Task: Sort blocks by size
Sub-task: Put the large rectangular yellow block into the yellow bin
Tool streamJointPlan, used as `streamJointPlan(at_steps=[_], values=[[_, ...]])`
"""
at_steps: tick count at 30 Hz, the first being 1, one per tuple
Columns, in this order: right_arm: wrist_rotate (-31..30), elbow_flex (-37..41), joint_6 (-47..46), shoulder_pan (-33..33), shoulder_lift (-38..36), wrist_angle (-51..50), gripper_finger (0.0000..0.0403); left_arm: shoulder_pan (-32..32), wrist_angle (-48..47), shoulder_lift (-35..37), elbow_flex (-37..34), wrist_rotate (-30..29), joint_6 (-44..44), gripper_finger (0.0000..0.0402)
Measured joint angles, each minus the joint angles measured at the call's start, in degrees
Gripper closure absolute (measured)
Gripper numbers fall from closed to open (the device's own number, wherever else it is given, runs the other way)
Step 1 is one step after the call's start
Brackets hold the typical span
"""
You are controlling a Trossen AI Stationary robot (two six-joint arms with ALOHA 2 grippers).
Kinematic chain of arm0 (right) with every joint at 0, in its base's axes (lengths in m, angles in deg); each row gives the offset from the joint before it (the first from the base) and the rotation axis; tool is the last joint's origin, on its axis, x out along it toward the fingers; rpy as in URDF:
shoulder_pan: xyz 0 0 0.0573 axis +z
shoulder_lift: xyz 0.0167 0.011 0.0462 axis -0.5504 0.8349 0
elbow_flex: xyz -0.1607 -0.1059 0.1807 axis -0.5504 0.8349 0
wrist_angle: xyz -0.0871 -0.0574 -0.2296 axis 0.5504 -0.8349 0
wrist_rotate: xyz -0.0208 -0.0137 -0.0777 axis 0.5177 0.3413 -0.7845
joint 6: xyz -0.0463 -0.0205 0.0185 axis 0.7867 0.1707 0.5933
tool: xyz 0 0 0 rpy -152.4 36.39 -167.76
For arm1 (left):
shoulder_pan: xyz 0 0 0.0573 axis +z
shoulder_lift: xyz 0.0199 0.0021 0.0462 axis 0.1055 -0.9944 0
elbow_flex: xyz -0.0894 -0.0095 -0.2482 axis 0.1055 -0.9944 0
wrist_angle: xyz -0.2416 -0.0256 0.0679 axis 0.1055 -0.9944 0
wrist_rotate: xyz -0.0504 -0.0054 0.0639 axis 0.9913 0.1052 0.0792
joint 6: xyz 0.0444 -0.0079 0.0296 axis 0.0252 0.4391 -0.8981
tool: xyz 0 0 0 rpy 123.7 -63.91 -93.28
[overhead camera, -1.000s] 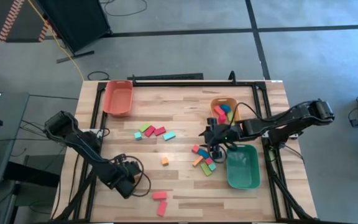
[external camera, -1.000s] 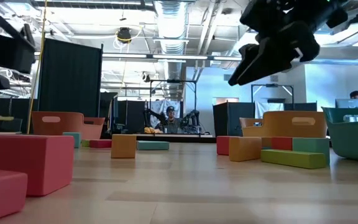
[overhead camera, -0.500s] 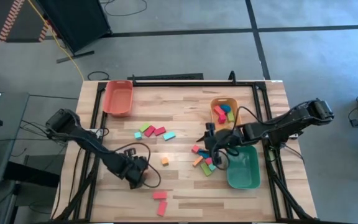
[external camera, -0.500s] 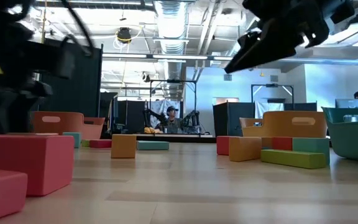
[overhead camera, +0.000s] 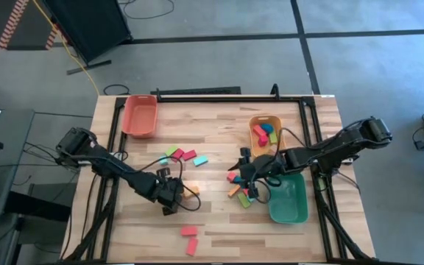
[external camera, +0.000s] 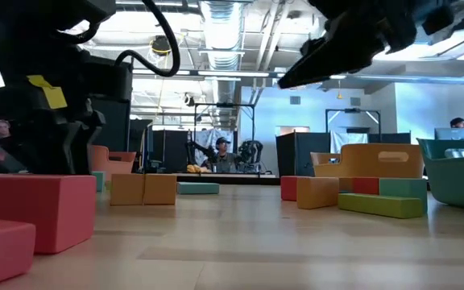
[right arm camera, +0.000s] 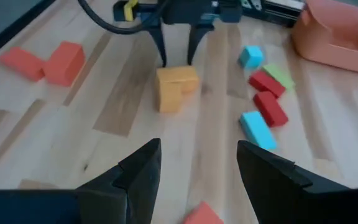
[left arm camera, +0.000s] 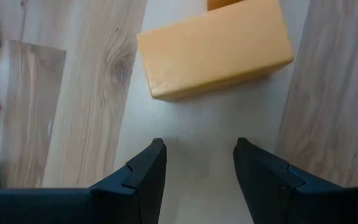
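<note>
Orange block [left arm camera: 216, 46] is seen lying on the wooden table [overhead camera: 219, 221] just ahead of the left gripper [left arm camera: 197, 162], whose jaws are held apart with nothing between them. The right gripper [right arm camera: 197, 165] is placed over the cluster of mixed blocks [overhead camera: 241, 190] beside the teal tray [overhead camera: 289, 200]; its jaws are likewise spread and empty. Red, green and teal blocks [overhead camera: 182, 156] are scattered mid-table. Two red blocks [overhead camera: 190, 238] are noted near the front edge. More blocks are held in the orange tray [overhead camera: 265, 121].
</note>
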Motion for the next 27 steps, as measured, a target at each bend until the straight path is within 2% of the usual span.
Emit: streamJointPlan(at_steps=[5,9,16,23,27], values=[[1.89,-0.39,0.51,0.88,8.20,6.89,0.0163,-0.31,0.17,0.02,0.00,-0.25,0.42,0.0223],[5.44,-3.93,0.49,0.84,16.06,9.49,0.0163,-0.34,0.47,0.03,0.00,-0.23,0.56,0.0223],[6.64,-14.99,1.22,0.92,26.88,5.52,0.0163,-1.70,-2.01,0.07,0.02,1.04,3.17,0.0223],[20.05,-22.76,2.04,1.76,33.48,3.40,0.0163,-6.41,-5.19,2.57,0.04,2.00,8.15,0.0223],[21.68,-25.61,2.53,2.01,36.93,3.14,0.0163,-8.98,-7.05,6.08,0.04,0.83,11.62,0.0223]])
